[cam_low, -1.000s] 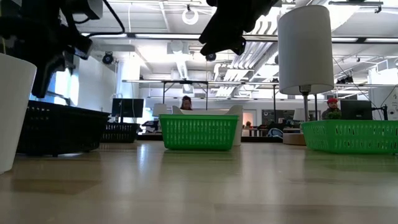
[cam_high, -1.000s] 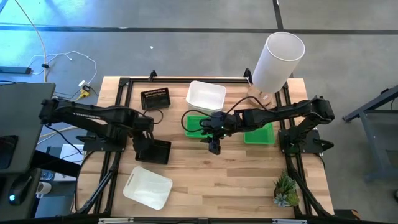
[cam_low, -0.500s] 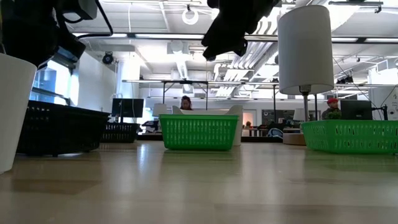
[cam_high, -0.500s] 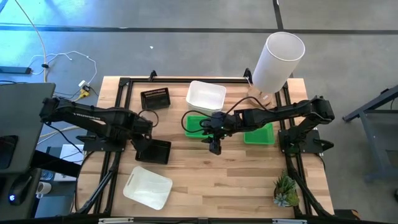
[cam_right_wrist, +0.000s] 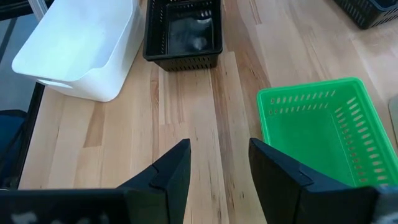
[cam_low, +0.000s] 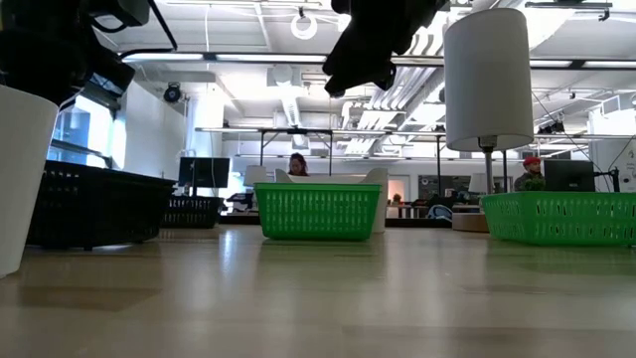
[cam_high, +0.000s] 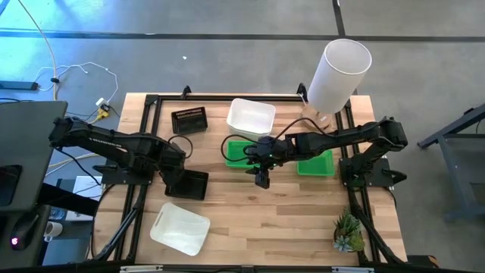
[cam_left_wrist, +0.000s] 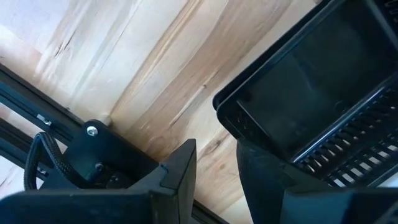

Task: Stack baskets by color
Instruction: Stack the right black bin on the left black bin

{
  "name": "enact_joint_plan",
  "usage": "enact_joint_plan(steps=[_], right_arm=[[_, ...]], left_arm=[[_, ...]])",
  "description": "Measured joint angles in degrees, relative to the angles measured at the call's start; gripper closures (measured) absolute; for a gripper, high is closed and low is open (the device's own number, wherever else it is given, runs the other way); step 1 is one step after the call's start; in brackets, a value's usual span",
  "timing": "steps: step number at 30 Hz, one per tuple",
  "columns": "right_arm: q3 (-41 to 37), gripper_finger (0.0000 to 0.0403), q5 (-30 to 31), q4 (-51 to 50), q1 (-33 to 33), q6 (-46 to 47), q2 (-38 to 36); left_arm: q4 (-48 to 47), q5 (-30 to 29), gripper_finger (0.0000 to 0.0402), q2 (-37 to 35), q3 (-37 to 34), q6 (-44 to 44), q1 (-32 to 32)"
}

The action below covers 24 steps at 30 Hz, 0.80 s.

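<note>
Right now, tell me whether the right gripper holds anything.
Empty and open: the right gripper shows only bare table between its fingers, beside the green basket.

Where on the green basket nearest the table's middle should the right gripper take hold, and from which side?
Grip the green basket by its thin upright rim, probably the short wall nearest the right gripper, coming down from above. It sits open side up, with slotted walls, and the fingers stand open with nothing between them.

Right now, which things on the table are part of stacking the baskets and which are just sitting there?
Part of the job: green baskets, black baskets, white baskets.
Just sitting there: white cylinder, potted plant.
</note>
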Motion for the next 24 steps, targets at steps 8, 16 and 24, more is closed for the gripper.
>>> enact_joint_plan(steps=[8,16,24], right_arm=[[0.0,0.0253,0.02,0.0,0.0,0.05,0.0],[0.0,0.0253,0.02,0.0,0.0,-0.07,0.0],[0.0,0.0253,0.02,-0.02,0.0,-0.07,0.0]], left_arm=[[0.35,-0.2,0.03,3.27,-0.04,1.95,0.02],[0.39,-1.04,0.03,7.53,-0.04,2.15,0.02],[0.65,-0.85,0.03,11.15,-0.05,6.43,0.02]])
